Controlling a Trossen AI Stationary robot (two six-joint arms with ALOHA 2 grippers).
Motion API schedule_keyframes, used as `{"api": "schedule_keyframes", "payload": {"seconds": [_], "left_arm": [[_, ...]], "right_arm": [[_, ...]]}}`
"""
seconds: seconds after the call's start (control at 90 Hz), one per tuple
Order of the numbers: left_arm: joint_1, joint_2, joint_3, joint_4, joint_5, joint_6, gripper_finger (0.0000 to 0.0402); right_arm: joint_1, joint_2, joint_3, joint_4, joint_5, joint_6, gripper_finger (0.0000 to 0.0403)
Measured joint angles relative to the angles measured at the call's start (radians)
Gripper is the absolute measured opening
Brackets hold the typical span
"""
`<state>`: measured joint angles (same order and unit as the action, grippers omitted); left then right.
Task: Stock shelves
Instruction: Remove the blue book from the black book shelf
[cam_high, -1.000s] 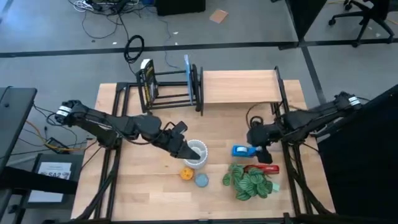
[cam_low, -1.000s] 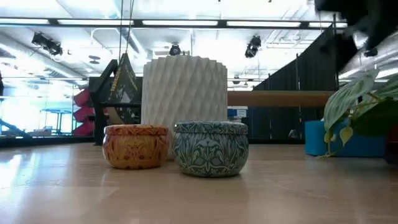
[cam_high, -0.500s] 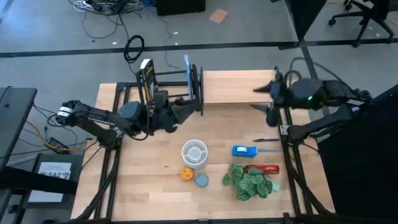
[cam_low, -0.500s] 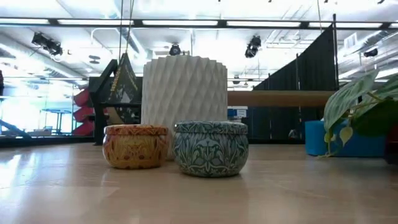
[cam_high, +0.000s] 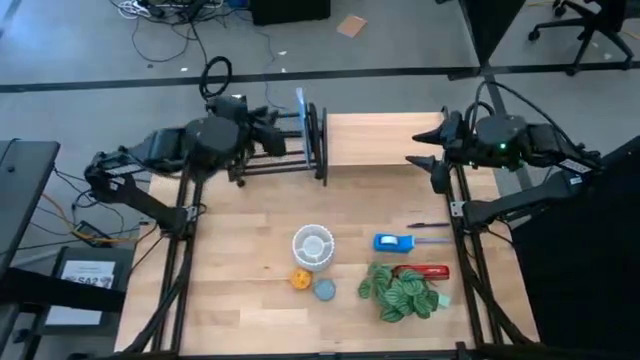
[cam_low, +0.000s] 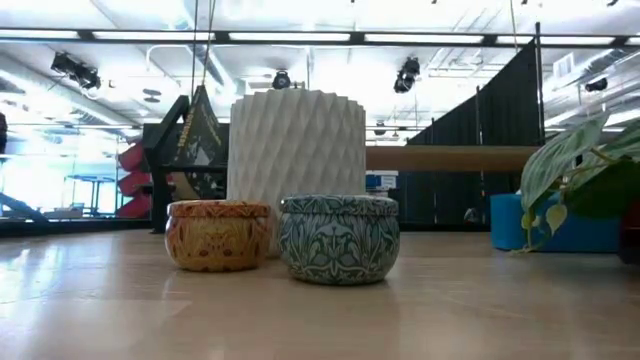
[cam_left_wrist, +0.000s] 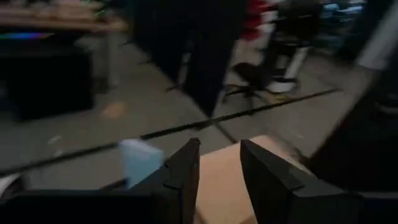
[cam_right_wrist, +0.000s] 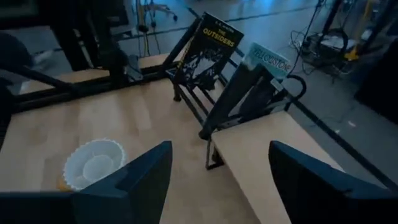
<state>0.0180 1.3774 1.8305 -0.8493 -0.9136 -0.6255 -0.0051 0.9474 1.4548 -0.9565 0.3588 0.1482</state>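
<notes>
Both arms hang raised at the table's far edge, the left gripper (cam_high: 268, 128) empty with fingers slightly parted over the black rack (cam_high: 280, 140) holding two books, the right gripper (cam_high: 428, 150) empty with fingers spread wide beside the wooden board shelf (cam_high: 385, 140) adjoining the rack.

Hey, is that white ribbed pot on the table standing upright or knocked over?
Upright. The white pot shows its round open mouth from above and stands straight behind the two tins.

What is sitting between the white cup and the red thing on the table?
In the high view, a blue tape dispenser lies between the white cup and the red tool, with the green plant just beside it.
</notes>
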Motion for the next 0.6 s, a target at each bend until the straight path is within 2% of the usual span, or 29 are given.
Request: {"api": "schedule_keyframes", "payload": {"seconds": [0.222,0.4,0.6], "left_arm": [[0.150,0.071,-0.140,0.029,0.196,-0.046,0.0183],[0.213,0.176,-0.219,0.057,0.204,-0.091,0.0239],[0.248,0.304,-0.227,0.135,0.205,-0.018,0.0245]], "right_arm": [[0.000,0.039,0.000,0.003,-0.001,-0.011,0.0231],[0.001,0.058,0.000,0.005,-0.050,-0.011,0.0231],[0.001,0.058,0.000,0.004,-0.074,0.036,0.0231]]}}
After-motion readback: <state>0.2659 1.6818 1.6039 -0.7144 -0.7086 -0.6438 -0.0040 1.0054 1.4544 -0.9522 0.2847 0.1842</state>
